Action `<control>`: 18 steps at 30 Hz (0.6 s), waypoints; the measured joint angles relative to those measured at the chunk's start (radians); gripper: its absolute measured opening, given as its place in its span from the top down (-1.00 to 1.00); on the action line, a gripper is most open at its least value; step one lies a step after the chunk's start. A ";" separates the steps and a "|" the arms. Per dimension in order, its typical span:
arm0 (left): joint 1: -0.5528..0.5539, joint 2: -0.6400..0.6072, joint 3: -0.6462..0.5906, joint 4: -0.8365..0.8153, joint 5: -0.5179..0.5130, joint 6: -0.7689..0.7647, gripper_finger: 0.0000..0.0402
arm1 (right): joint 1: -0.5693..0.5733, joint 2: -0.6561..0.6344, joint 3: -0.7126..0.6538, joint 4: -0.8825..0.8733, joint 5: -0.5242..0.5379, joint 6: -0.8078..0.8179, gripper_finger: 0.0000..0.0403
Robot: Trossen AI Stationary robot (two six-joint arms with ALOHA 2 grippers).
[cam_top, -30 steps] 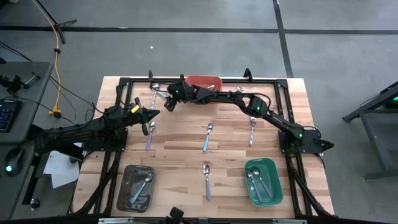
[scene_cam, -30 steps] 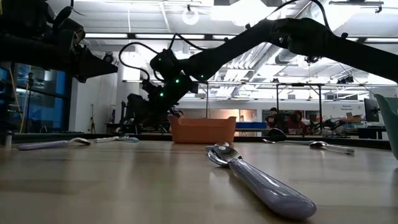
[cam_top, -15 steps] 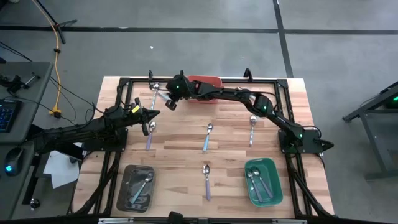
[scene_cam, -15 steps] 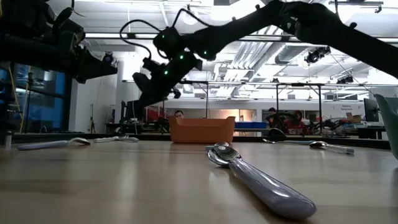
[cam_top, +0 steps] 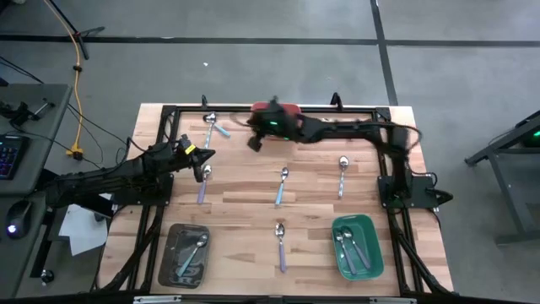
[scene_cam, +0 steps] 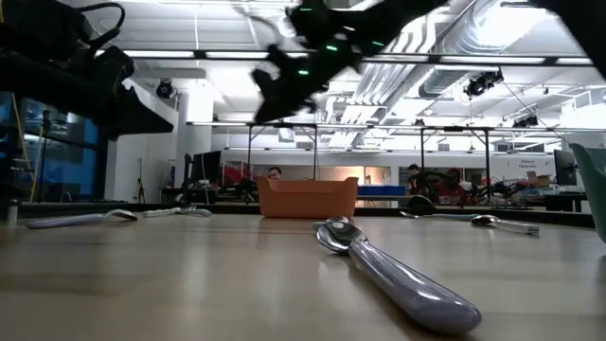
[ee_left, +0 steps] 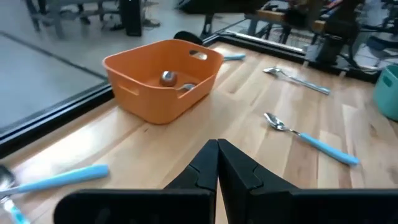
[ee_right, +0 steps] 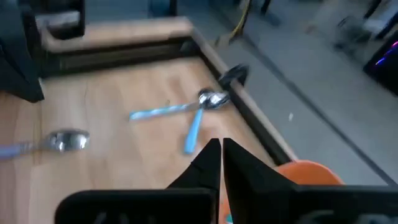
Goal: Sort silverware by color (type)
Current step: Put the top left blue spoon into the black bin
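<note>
Both arms are built of dark, almost black segments with black cables looping along them. The left arm (cam_top: 118, 176) carries a small yellow marking near its wrist. The right arm (cam_top: 337, 128) shows small green lights. Each wrist ends in two dark pointed fingers (ee_left: 239, 171)

— Place? Looked like a robotics lab or open workshop hall.
— Evidence?
— Saw exposed ducts (scene_cam: 492, 38) and strip lights overhead, grey concrete floor (cam_top: 253, 76) with taped lines, wooden bench (cam_top: 245, 203) in a black frame, more rigs and people (scene_cam: 453, 182) far behind, keyboard (cam_top: 8, 156) on a side desk.
</note>
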 joint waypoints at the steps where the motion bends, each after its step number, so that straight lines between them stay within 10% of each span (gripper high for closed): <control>1: 0.000 0.012 0.018 -0.015 -0.013 -0.008 1.00 | -0.001 -0.053 -0.098 0.087 -0.004 0.020 1.00; 8: 0.016 0.227 0.190 -0.142 -0.117 -0.007 1.00 | 0.007 -0.415 -0.581 0.353 -0.016 0.094 1.00; 18: 0.204 0.851 0.659 -0.531 -0.020 0.242 1.00 | 0.070 -0.770 -0.852 0.379 -0.015 0.078 1.00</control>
